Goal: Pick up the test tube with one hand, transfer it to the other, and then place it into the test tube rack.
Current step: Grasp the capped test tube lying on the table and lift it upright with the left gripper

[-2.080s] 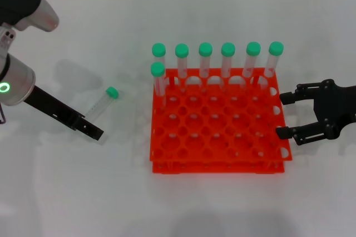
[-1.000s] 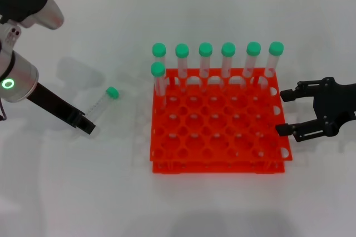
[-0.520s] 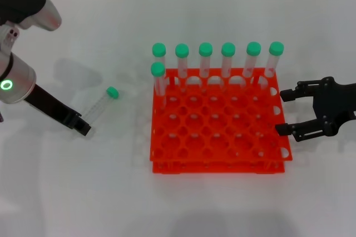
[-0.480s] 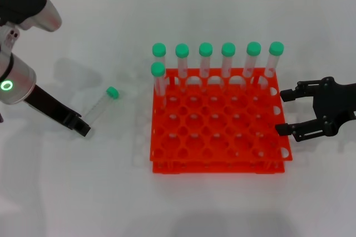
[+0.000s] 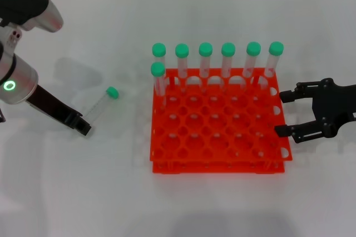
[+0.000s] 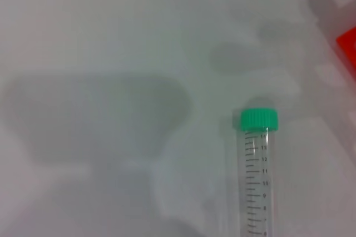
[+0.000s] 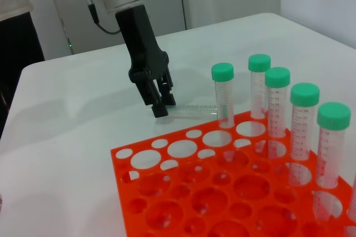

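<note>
Test tube (image 5: 102, 103): lies flat on the table (image 5: 83, 192), left of the test tube rack (image 5: 219, 120), so a low approach suits. Left gripper (image 5: 84, 128): at its base end, fingers part open, grip not discernible. Right gripper (image 5: 285, 113): open beside the rack, awaiting handover.

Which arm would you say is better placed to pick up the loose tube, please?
Left: the left gripper sits at the test tube lying on the table, while the right gripper waits across the rack.

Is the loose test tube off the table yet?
No, the test tube lies flat on the white table, with the left pincer at its bottom end.
</note>
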Controlling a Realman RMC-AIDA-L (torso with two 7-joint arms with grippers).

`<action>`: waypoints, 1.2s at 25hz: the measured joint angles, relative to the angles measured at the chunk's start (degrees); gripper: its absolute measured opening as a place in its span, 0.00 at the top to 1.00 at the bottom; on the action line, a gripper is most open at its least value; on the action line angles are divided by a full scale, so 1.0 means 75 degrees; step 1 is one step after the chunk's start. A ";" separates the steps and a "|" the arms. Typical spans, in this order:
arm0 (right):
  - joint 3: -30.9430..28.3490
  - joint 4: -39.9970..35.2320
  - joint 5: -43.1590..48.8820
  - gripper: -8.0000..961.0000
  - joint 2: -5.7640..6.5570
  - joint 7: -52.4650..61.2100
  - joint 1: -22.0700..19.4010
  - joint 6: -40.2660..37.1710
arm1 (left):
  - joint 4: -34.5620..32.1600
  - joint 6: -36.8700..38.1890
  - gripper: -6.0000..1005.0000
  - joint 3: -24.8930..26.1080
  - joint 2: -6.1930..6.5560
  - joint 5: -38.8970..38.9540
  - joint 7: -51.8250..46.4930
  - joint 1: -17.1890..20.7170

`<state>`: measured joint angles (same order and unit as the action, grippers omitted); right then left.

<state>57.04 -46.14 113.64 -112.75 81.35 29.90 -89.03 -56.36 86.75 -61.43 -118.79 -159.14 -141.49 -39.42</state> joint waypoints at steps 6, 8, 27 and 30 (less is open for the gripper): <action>0.0000 -0.0009 0.0000 0.15 -0.0011 -0.0004 -0.0003 0.0021 | 0.0087 -0.0176 0.58 -0.0007 -0.0013 -0.0004 -0.0100 -0.0112; 0.0000 -0.0009 0.0002 0.15 -0.0013 -0.0009 -0.0003 0.0067 | 0.0098 -0.0212 0.60 -0.0072 -0.0015 0.0014 -0.0125 -0.0129; -0.0044 -0.0059 0.0025 0.15 -0.0032 0.0016 -0.0079 0.0031 | -0.1103 -0.0176 0.80 -0.0239 -0.0017 0.0947 -0.0023 0.0335; -0.0040 -0.0059 0.0025 0.15 -0.0038 0.0016 -0.0080 0.0029 | -0.1939 -0.0354 0.80 -0.0236 -0.0028 0.1774 0.0468 0.0803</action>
<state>56.74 -46.58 113.83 -113.04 81.47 29.30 -88.81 -70.90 84.10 -63.20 -119.00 -145.83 -137.98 -33.40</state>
